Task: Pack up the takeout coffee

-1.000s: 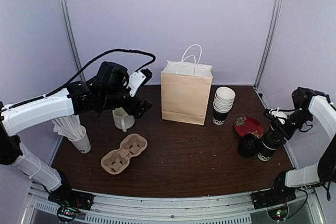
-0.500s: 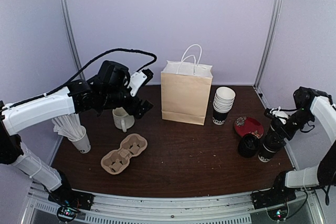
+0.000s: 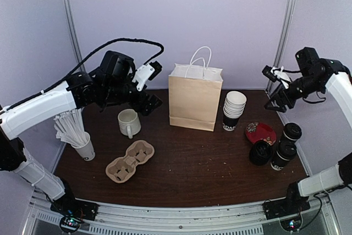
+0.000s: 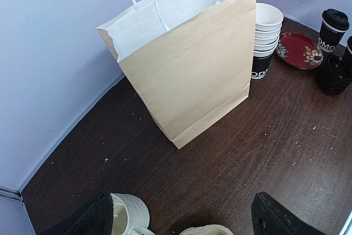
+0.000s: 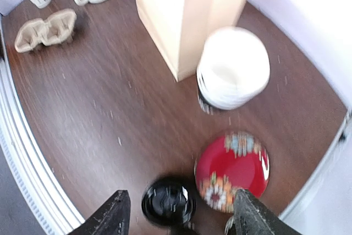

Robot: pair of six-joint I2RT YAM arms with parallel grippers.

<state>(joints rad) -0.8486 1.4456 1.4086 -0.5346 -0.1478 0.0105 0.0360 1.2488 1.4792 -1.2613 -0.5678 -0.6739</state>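
Right wrist view: the right gripper [image 5: 180, 192] has its two black fingers spread with nothing between them, hovering over the red patterned plate [image 5: 234, 171]. The left gripper [image 4: 181, 207] gapes empty too, above the white ceramic mug [image 4: 129, 213], facing the tan paper bag [image 4: 192, 81]. The far lidded black paper cup [image 3: 290, 132] and the near lidded black paper cup [image 3: 282, 155] stand close together at the dark wooden table's [image 3: 192, 163] right edge.

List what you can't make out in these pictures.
Paper bag bottom: left wrist view, hidden behind its front wall.
Mug: left wrist view, cut by bottom edge.
Black lid: right wrist view, motion-blurred; what it sits on unclear.
Lettering on the near lidded cup: top view, too small.
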